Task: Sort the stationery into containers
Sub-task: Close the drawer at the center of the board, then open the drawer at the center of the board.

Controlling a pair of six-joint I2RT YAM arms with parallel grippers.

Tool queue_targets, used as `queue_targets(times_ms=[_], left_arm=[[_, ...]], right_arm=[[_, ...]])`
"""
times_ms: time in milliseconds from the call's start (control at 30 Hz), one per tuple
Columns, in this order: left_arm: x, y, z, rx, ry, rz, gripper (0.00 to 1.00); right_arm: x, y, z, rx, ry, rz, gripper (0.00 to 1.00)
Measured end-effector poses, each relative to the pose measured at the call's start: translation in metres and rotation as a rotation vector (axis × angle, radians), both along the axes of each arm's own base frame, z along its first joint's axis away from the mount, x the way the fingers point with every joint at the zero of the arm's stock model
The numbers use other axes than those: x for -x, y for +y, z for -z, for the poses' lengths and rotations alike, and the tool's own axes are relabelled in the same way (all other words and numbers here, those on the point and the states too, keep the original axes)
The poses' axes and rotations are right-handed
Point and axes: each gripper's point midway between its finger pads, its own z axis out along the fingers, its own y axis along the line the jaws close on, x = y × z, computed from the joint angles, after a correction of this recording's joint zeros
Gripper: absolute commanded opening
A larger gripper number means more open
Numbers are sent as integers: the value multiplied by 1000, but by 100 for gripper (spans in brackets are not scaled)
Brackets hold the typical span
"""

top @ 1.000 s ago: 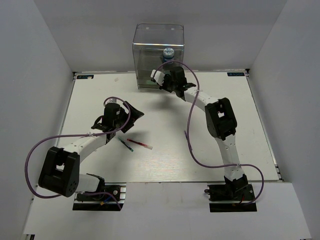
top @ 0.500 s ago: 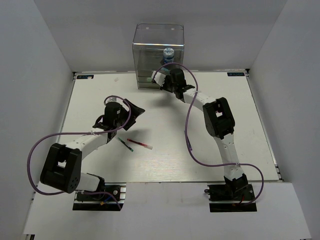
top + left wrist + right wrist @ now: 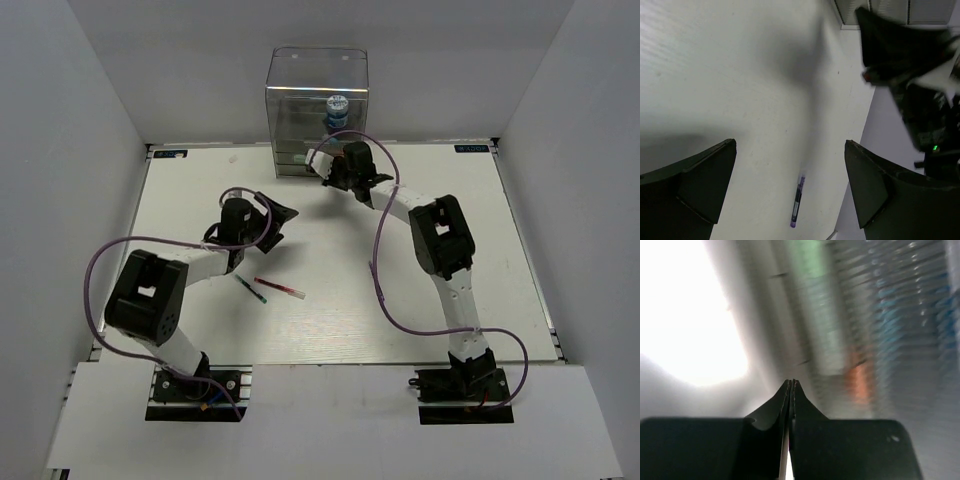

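White walls are closing in a pale table, and a clear cabinet is standing at the middle of its far edge, drawers facing the arms. Well in front of the cabinet and to its left, the left gripper is hanging over the table with its fingers spread wide and holding nothing, probably readying for a loose pen. A dark pen is lying on the table in the gap between them in its wrist view. Further from the cabinet, a green-tipped pen and a red pen are lying just beside each other, waiting to be sorted. A blue-white roll is showing high at the cabinet's right front. Right up against the cabinet's front, the right gripper is pointing at the drawers with its fingers pressed together and nothing between them, likely nudging a drawer rather than carrying anything. Blurred green, orange and blue shapes are showing through the drawer fronts.
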Motion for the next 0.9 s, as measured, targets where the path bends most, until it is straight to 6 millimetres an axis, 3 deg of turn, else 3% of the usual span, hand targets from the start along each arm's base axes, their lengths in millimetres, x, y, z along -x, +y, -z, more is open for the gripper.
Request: queue_targets(times_ms=[67, 100, 133, 167, 233, 267, 300, 333, 367, 500, 533, 667, 900], left_arm=[[-11, -5, 1, 10, -5, 1, 98], [-18, -7, 1, 15, -11, 0, 96], [-27, -10, 0, 22, -22, -3, 94], [-36, -13, -2, 31, -32, -6, 87], [-55, -19, -4, 52, -51, -18, 74], [-66, -22, -6, 64, -68, -25, 60], [-75, -25, -5, 80, -75, -36, 56], [-84, -26, -4, 90, -85, -48, 53], [-93, -29, -2, 100, -93, -57, 51], [-126, -34, 17, 118, -95, -102, 49], [-135, -35, 21, 122, -96, -113, 49], [-164, -41, 31, 143, -110, -141, 48], [-208, -52, 32, 202, -164, -172, 47]], right_arm=[[21, -3, 9, -5, 44, -47, 14], [36, -6, 12, -6, 74, -67, 26], [53, -11, 15, -9, 108, -87, 46], [66, -15, 13, -22, 133, -95, 50], [83, -21, 4, -55, 163, -94, 50], [89, -23, -5, -78, 169, -93, 42], [94, -26, -13, -101, 173, -89, 29], [99, -29, -23, -129, 178, -85, 7], [103, -33, -32, -155, 180, -80, 0], [118, -57, -52, -251, 231, -34, 0], [122, -64, -54, -268, 244, -23, 8], [135, -88, -52, -307, 291, 23, 14], [143, -99, -46, -331, 344, 45, 14]])
